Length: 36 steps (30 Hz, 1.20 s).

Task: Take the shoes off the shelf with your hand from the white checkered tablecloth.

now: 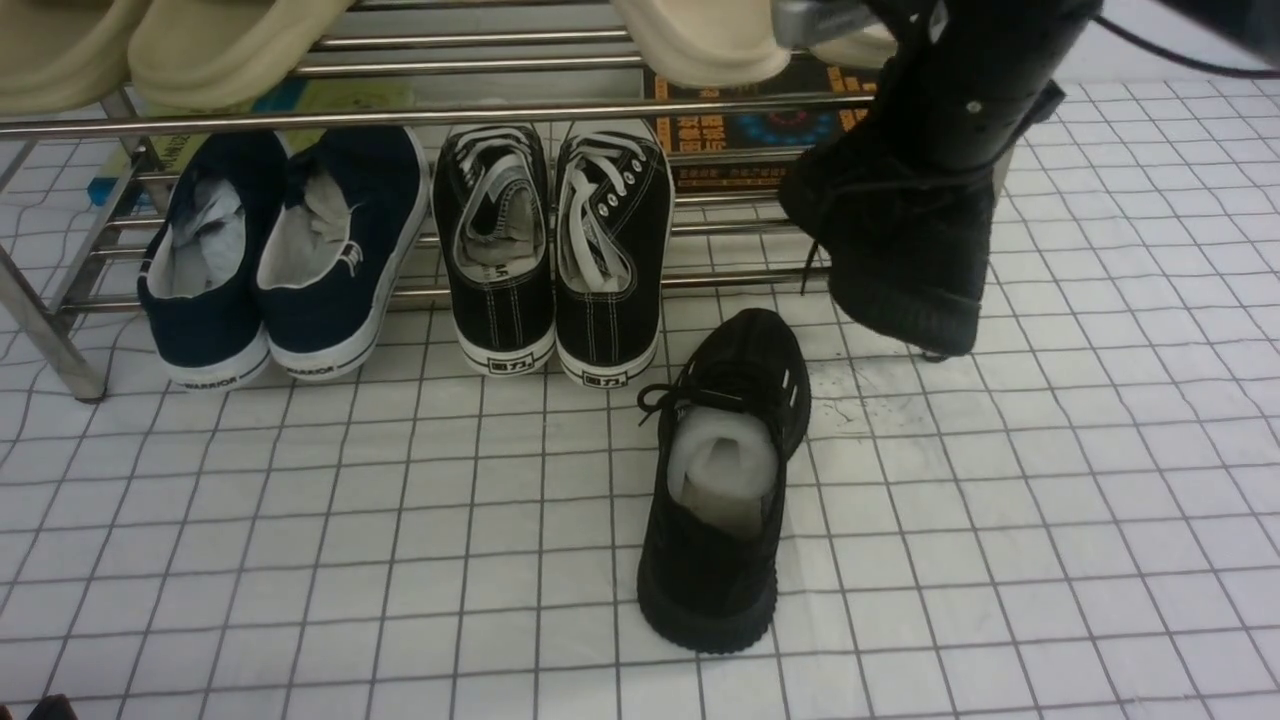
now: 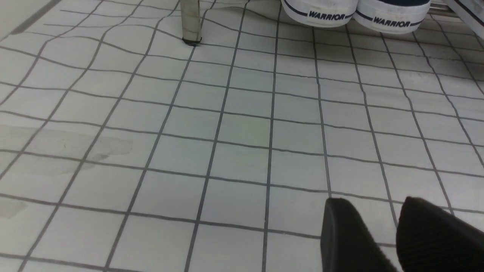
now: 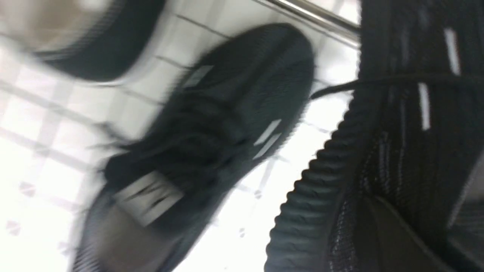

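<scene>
One black knit shoe (image 1: 720, 480) lies before the shelf (image 1: 400, 115); its mate (image 1: 900, 250) hangs clamped by the right gripper (image 1: 950, 150), fingertips hidden; the left gripper (image 2: 378, 226) is parted, empty.

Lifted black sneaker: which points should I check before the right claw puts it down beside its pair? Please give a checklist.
1. Clearance of lifted black sneaker from steel shelf: ok, it hangs in the air in front of the bars.
2. Hold of right claw: cannot tell, the shoe hides the fingertips.
3. The loose lace: not ok, it dangles near the lower bars and might catch.
4. Landing spot right of the other black sneaker: ok, bare checkered tablecloth.
5. Position of left claw: ok, open, empty, over bare cloth.
</scene>
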### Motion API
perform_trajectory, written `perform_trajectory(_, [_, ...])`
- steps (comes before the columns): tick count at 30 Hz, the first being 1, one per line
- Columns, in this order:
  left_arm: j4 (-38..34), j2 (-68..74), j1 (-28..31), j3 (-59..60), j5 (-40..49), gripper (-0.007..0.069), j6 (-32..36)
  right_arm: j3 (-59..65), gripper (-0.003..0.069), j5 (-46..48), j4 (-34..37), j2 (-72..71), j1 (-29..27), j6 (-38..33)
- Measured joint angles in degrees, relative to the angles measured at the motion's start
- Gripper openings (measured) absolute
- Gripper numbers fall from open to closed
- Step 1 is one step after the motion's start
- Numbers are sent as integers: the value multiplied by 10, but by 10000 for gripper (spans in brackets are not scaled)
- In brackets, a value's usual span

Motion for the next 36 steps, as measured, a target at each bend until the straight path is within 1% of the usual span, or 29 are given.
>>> perform_trajectory(2, [0,0,0,0,0,239,0,23,18,1,20,-32,0,0])
perform_trajectory(5, [0,0,0,0,0,239,0,94,18,0,46,-95,0,0])
perform_trajectory(6, [0,0,0,0,0,239,0,94,18,0,47,-99,0,0])
perform_trajectory(7, [0,0,0,0,0,239,0,140,18,0,55,-127,0,3])
perform_trajectory(8, [0,0,0,0,0,239,0,145,18,0,56,-134,0,3])
perform_trajectory(11, [0,0,0,0,0,239,0,229,19,4,62,-187,0,19])
perform_trajectory(17, [0,0,0,0,0,239,0,310,19,3,60,-222,0,39])
perform_trajectory(23, [0,0,0,0,0,239,0,326,20,-7,63,-211,0,39])
perform_trajectory(36, [0,0,0,0,0,239,0,327,22,-106,65,-145,-1,39])
